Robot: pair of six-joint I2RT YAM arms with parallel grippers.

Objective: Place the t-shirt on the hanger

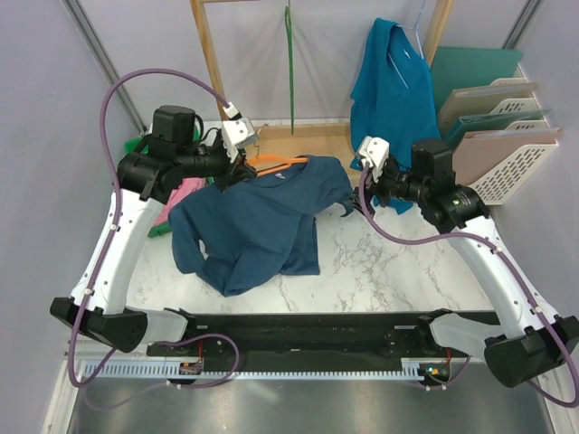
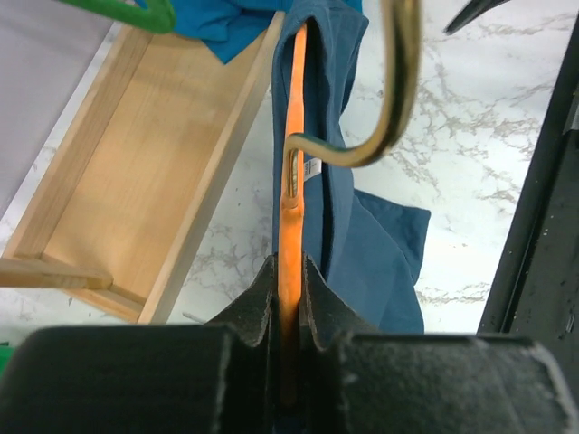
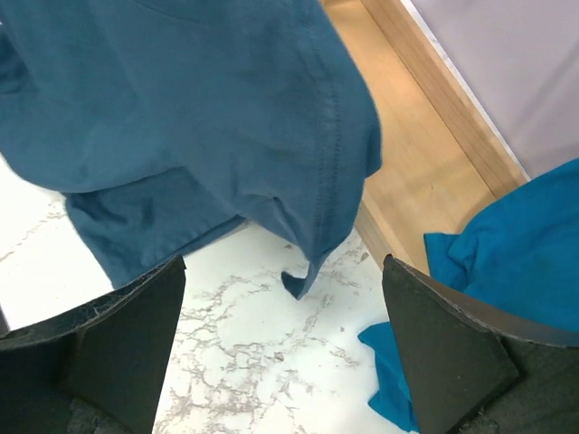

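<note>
Farthest left of the orange hanger (image 1: 276,163), a pink garment (image 1: 185,192) lies on the bench (image 1: 380,262), partly under my left arm. My left claw (image 2: 288,280) is pinched narrow on the hanger, its black fingers (image 2: 253,307) pressed to either side of the thin orange bar just below the neck. The hanger's metal hook (image 2: 398,99) curls up and over ahead of that grip.

The navy t-shirt (image 1: 262,221) is plain dark blue cloth with a white label (image 2: 312,167) inside the collar. Its neck end is up at the hanger, with cloth draped over the orange arm on the side away from my left claw. The body falls from there and spreads in loose, rumpled folds on the marble bench below the hanger. One sleeve reaches out to the right of it.

Behind the hanger stands a wooden rack with a flat base (image 2: 136,172), and a thin green hanger (image 1: 289,63) dangles from it above.

To the right of the orange hanger, my right claw (image 3: 285,344) is spread wide, gripping nothing. The shirt's stitched sleeve edge (image 3: 335,136) hangs just ahead of its fingers, over the marble and the rack's base. Further right a teal shirt (image 1: 393,81) hangs from the rack, its lower cloth close beside my right claw. Beyond it stands a slotted file holder (image 1: 502,136) with boards in it.
</note>
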